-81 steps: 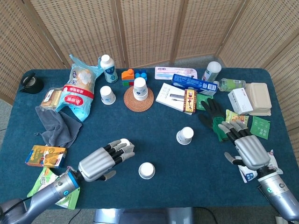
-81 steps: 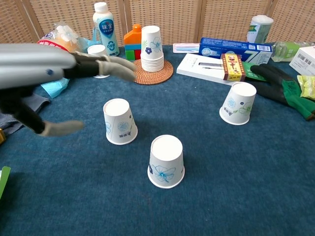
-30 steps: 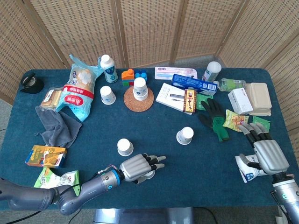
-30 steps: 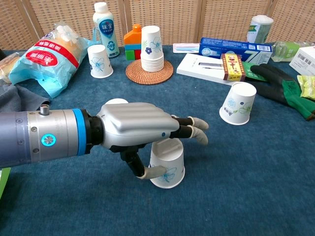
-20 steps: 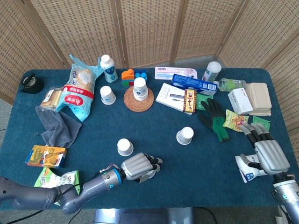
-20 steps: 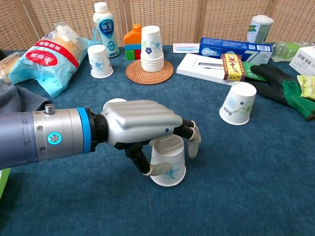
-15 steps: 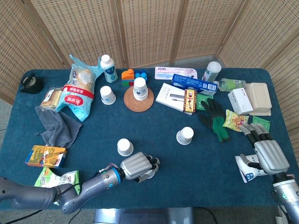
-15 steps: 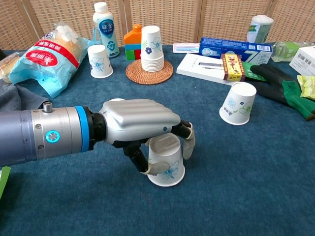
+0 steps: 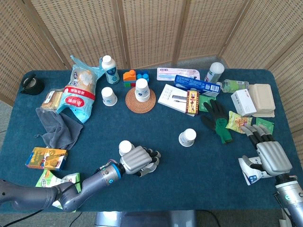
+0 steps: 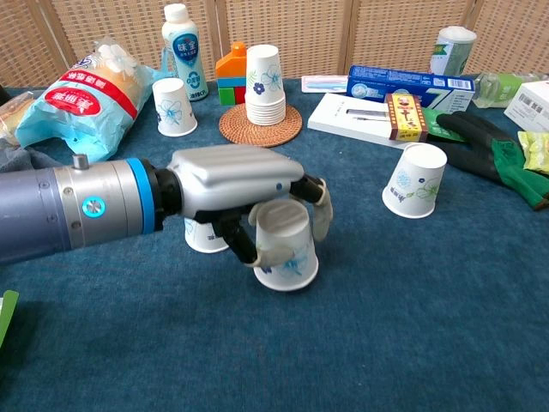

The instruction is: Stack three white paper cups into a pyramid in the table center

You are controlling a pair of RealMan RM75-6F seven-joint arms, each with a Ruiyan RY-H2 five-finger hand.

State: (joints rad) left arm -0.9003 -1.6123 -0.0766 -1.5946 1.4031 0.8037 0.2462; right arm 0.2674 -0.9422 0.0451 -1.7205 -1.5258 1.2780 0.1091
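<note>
Left hand curled beside an upturned cup, apparently covering another.

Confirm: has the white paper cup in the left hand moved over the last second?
Yes. The left hand has carried the white paper cup up-table and leftward, toward the second upturned white paper cup, judged against the round woven coaster.

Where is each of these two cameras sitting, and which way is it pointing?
Head view: sits high, looking steeply down on the whole blue table; shows the left hand and its arm near the bottom edge and the right hand at lower right.
Chest view: sits lower, still well above the table, looking down at a slant toward the wicker screen; only the left hand and its forearm show.
Shared: the left hand gripping an upside-down paper cup, the lone cup to its right, the cup stack on the coaster.
</note>
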